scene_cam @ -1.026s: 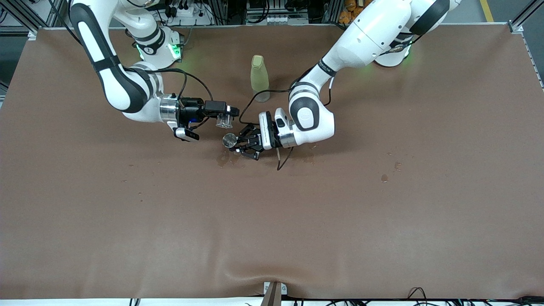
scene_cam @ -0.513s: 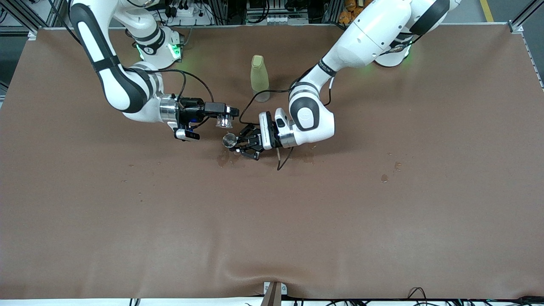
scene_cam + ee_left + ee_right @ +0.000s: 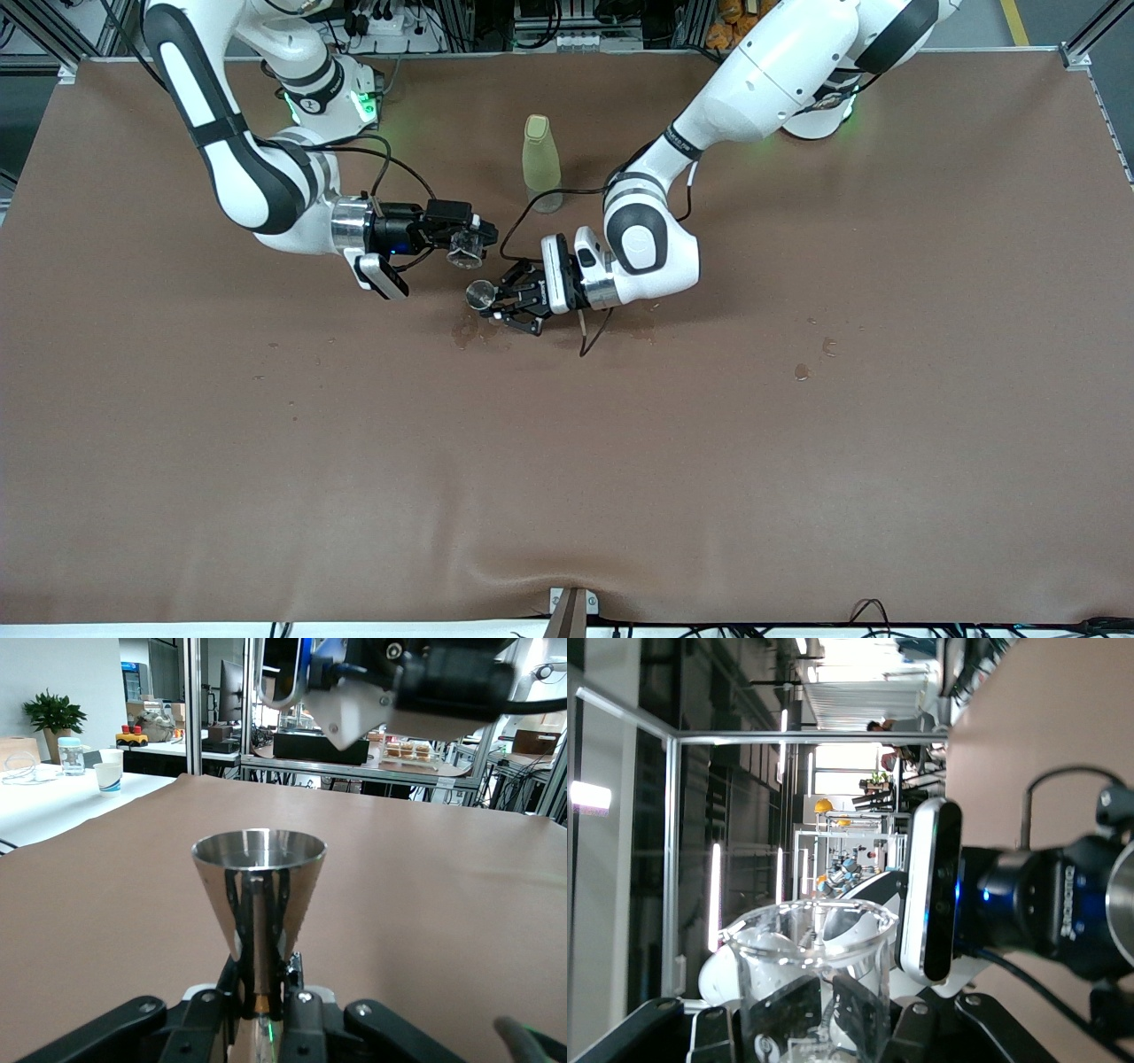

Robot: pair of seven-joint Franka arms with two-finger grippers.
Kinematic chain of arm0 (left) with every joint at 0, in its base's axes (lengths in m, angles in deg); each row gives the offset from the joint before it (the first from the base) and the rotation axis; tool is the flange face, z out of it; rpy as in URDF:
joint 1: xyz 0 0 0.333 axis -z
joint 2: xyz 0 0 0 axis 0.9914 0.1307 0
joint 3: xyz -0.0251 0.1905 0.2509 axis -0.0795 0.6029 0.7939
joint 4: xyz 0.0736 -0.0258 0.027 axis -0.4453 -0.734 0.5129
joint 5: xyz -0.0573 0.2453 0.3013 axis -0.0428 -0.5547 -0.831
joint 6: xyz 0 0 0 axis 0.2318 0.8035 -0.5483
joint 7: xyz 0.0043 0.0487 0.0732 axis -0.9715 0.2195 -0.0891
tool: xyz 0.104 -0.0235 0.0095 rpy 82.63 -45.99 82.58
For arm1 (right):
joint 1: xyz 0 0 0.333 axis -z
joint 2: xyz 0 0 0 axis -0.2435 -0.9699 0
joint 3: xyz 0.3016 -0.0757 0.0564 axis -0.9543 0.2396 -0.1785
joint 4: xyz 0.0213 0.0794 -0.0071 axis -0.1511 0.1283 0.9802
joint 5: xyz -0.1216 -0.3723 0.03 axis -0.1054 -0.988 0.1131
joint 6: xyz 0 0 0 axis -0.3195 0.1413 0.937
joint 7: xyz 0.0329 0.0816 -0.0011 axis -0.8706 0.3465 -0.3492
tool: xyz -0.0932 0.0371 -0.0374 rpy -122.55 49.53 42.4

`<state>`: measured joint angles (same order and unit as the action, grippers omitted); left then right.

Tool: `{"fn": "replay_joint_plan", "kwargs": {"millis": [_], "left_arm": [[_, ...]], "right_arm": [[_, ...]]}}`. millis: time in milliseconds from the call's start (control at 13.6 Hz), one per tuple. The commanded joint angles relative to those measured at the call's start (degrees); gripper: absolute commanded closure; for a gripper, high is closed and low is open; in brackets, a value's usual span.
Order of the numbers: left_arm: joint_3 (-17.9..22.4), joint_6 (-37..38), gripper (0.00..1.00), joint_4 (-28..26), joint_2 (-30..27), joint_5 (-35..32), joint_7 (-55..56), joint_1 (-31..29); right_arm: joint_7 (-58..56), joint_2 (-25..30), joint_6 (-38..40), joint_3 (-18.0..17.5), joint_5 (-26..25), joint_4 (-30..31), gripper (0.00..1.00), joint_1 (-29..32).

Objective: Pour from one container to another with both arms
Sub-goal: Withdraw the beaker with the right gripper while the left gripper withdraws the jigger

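My left gripper [image 3: 496, 300] is shut on the waist of the steel jigger [image 3: 480, 293], holding it upright well above the table with its round rim up. In the left wrist view the jigger [image 3: 259, 890] rises from between the gripper's fingers [image 3: 297, 1005]. My right gripper [image 3: 467, 241] is shut on the clear glass cup [image 3: 463, 252], held tipped in the air close beside the jigger and a little higher. The right wrist view shows the cup [image 3: 811, 979] filling the space between that gripper's fingers [image 3: 855, 1014].
A tall yellow-green bottle [image 3: 541, 164] stands upright farther from the front camera than both grippers. Wet spots [image 3: 465, 332] darken the brown table cover under the jigger, and a few more drops [image 3: 802, 370] lie toward the left arm's end.
My right wrist has rolled, tipping the glass cup back toward upright. The left gripper and jigger have stayed almost still.
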<state>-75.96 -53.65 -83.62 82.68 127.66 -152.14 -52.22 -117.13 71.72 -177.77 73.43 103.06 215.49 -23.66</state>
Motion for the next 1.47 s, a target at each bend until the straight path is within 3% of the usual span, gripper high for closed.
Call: {"fn": "replay_joint_plan", "kwargs": {"millis": [0, 147, 513, 953, 1173, 1393], "left_arm": [[-1.0, 0.4, 1.00, -4.1, -3.0, 1.7, -1.2, -2.7], [-1.3, 2.9, 1.00, -7.8, -5.6, 1.1, -1.4, -4.3], [-1.3, 10.7, 1.00, -17.9, -13.0, -5.2, -1.3, -10.5], [-1.3, 18.3, 1.00, -28.9, -19.2, -14.0, -1.4, -17.7], [-1.3, 22.6, 1.00, -31.9, -20.7, -19.7, -2.4, -22.3], [-1.3, 26.7, 1.00, -34.3, -22.5, -24.2, -2.4, -26.8]], "right_arm": [[-11.8, 1.7, 0.2, 0.5, 0.4, 0.6, 1.00, 2.3], [-18.0, 1.7, 0.4, 0.8, -1.0, 0.3, 1.00, 4.0], [-33.9, 1.1, 4.0, 1.5, -12.5, -2.3, 1.00, 13.1], [-45.7, -2.0, 18.7, 17.1, -32.7, -10.1, 1.00, 15.1], [-56.7, -5.5, 24.3, 22.2, -36.4, -14.8, 1.00, 15.3], [-70.2, -9.2, 25.3, 24.2, -36.5, -18.7, 1.00, 16.1]]}}
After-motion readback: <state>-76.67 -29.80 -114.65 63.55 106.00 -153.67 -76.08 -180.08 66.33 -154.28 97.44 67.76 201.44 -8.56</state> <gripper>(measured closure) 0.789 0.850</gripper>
